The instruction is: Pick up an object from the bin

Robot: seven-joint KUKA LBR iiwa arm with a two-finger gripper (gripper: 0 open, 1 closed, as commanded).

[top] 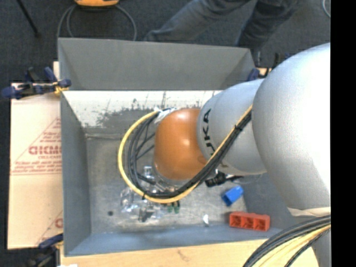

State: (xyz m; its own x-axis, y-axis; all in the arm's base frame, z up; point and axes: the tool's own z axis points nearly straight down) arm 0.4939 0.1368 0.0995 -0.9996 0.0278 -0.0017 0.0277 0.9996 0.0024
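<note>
The gripper (140,203) is lowered to the bin's (75,166) front floor; whether it is open or closed cannot be told. A small green piece (175,207) lies just right of it, and a blue block (232,194) and a red brick (249,221) are farther right.

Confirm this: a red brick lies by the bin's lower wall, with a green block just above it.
Wrong colour: the block is blue, not green. The camera view shows it just above the red brick, which does lie by the bin's lower wall.
</note>
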